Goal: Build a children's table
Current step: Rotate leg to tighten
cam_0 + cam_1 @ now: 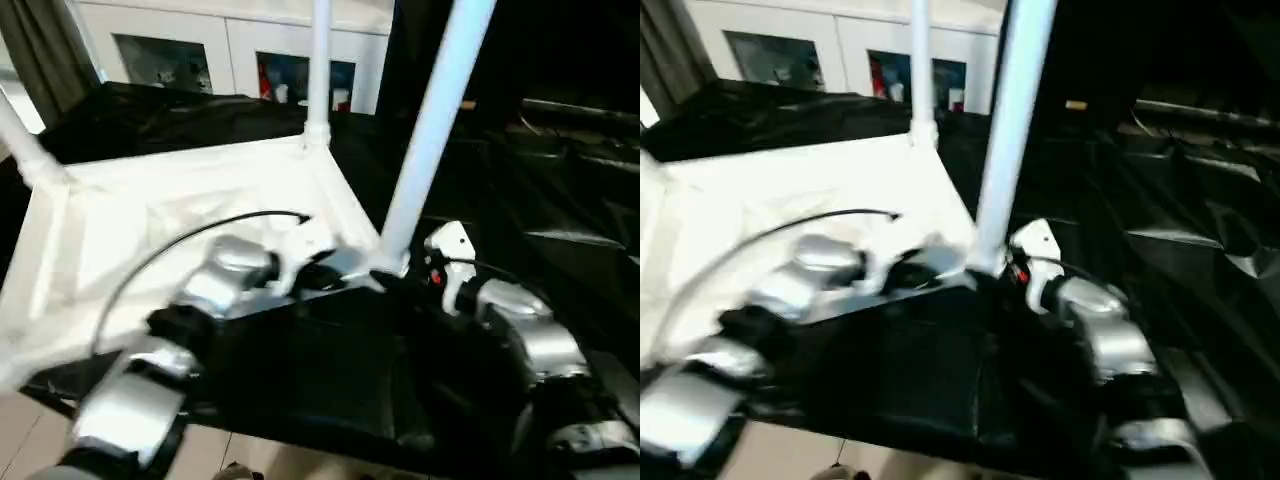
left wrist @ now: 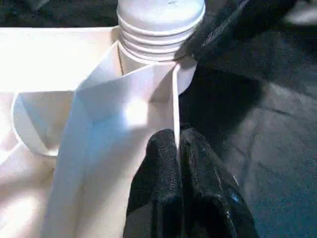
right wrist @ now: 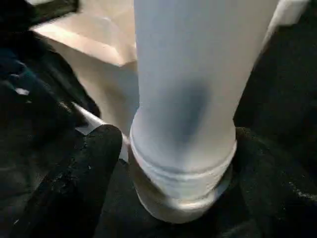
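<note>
Here, your largest thing is the black-draped table (image 1: 330, 370) that carries the work; its cloth is dark and creased. On it, toward the far left part, lies the children's table top (image 1: 130, 250), all white, flipped so its ribbed underside faces up. Its near right corner sits close to the middle of the black table.

Three white legs stand up from the top's corner sockets. The nearest leg (image 1: 430, 130) rises from that near right corner and leans slightly to the right. A second leg (image 1: 319, 70) stands at the far right corner, upright. A third leg (image 1: 22, 145) shows at the far left corner, tilted toward the left edge of the head views.

Your left end effector (image 2: 177, 183) is pinched closed on the thin upright rim wall of the top, just beside the socket of the nearest leg. In the left wrist view the two black fingers (image 2: 153, 188) press together with the white rim between them.

Your right end effector (image 3: 168, 168) sits at the base of the nearest leg, its fingers spread either side of it. In the right wrist view one black finger (image 3: 74, 188) lies just beside the leg's ridged base; whether it touches cannot be told.
</note>
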